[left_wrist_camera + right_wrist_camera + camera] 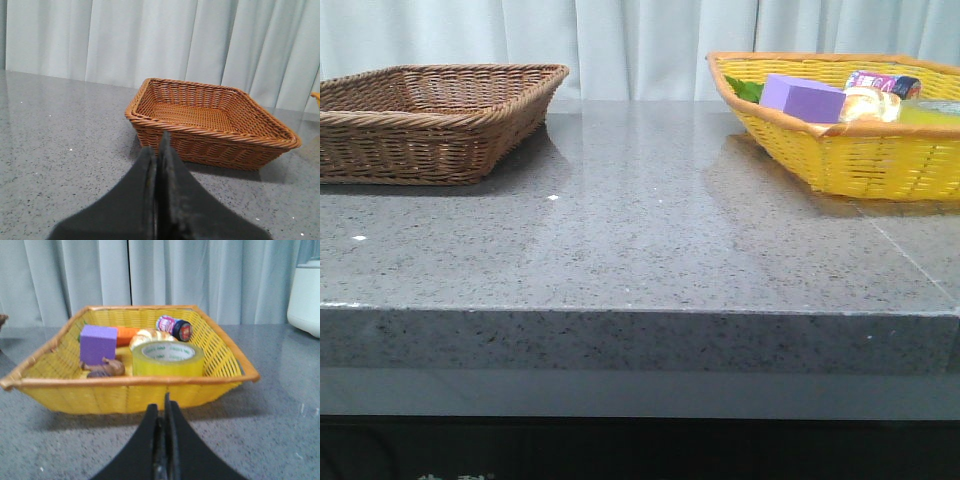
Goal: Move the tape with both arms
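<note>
The tape (167,360), a wide yellow roll with a white core and green print, lies flat in the yellow basket (125,397), against its near wall. My right gripper (161,406) is shut and empty, low over the grey table just in front of that basket. In the left wrist view my left gripper (159,142) is shut on nothing, close in front of the empty brown wicker basket (215,132). In the front view neither gripper shows; only a sliver of the tape (932,114) peeks over the yellow basket's rim (860,160).
Beside the tape in the yellow basket are a purple box (98,343), a carrot (127,334), a bread roll (150,335), a small jar (175,328) and a brown lump (105,369). A white appliance (305,295) stands beyond. Curtains close the back.
</note>
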{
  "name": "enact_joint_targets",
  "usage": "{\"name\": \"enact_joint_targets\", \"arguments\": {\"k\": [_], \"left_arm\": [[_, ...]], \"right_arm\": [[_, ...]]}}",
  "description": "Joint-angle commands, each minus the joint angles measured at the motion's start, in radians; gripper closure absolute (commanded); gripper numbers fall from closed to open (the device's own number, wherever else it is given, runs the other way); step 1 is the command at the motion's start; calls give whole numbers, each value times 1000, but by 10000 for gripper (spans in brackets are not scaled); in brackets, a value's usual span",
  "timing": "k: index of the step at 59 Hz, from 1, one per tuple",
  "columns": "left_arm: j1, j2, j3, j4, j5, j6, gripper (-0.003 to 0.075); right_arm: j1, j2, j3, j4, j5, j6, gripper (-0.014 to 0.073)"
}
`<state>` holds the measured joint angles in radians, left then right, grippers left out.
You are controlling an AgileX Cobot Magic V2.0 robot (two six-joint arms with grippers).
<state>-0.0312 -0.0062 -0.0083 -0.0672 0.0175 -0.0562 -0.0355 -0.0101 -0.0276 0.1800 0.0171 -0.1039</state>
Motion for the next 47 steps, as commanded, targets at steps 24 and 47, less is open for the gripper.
{"name": "enact_joint_targets", "arguments": {"k": [24,47], "left_arm": [[-6,224,-631,-1,377,-3,740],[-6,499,-832,-67,557,51,740]], "right_arm": [[-5,169,-491,11,142,-9,662],[-5,494,-761,-34,420,-9,662]]}}
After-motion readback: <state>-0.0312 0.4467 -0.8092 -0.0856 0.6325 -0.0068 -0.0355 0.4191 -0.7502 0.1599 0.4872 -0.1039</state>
